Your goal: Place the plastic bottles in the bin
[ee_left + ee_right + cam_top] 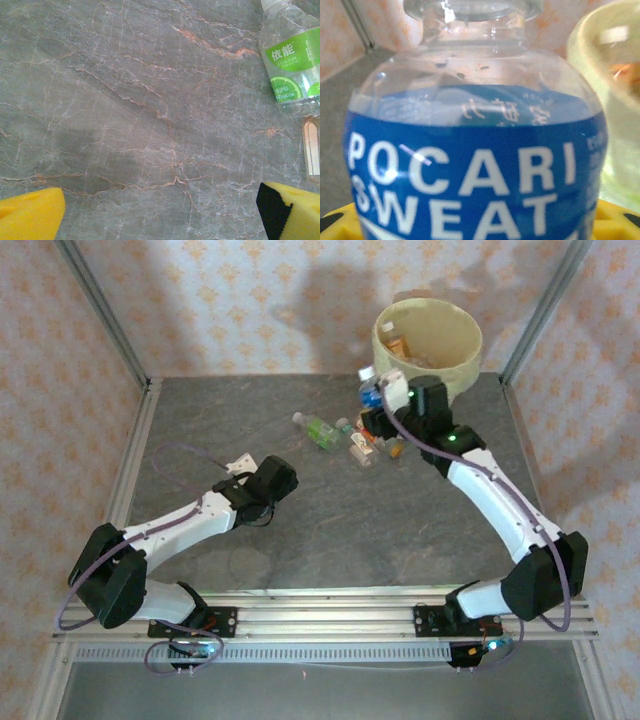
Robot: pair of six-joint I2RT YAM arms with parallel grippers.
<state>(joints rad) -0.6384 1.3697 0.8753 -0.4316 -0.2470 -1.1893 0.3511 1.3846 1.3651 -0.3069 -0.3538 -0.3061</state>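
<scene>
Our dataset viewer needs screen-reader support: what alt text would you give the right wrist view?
A clear Pocari Sweat bottle with a blue label sits close up between the yellow fingers of the right gripper. The pale yellow-green bin is blurred at the right, with grey table at the left.

Lab test rig, aluminium frame (100, 310), patterned backdrop (250, 300)
</scene>
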